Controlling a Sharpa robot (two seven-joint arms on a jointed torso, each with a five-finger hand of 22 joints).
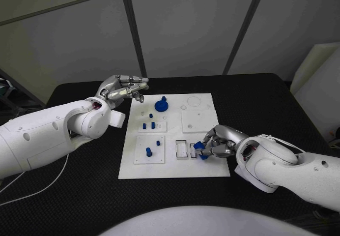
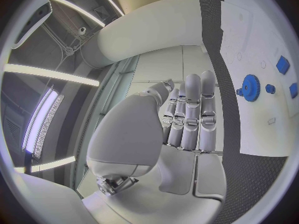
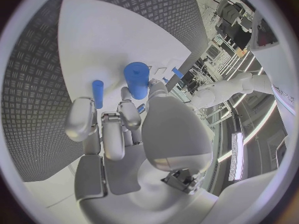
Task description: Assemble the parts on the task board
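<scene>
1. My left hand (image 1: 125,88) hovers off the task board's (image 1: 212,169) far left corner, fingers curled in together, holding nothing.
2. On the board near it stands the blue gear (image 1: 161,104); small blue pegs (image 1: 148,126) stand in the plates nearer me.
3. My right hand (image 1: 217,142) is down at the board's near right, pinching a small blue part (image 1: 200,146) beside the slotted block (image 1: 187,149).
4. That part looks light, rigid and smooth — likely to slip or twist, so I'd hold it by its sides.
5. The black table (image 1: 269,98) has a textured, grippy-looking surface; pale wall panels stand behind — room around the board is ample.
</scene>
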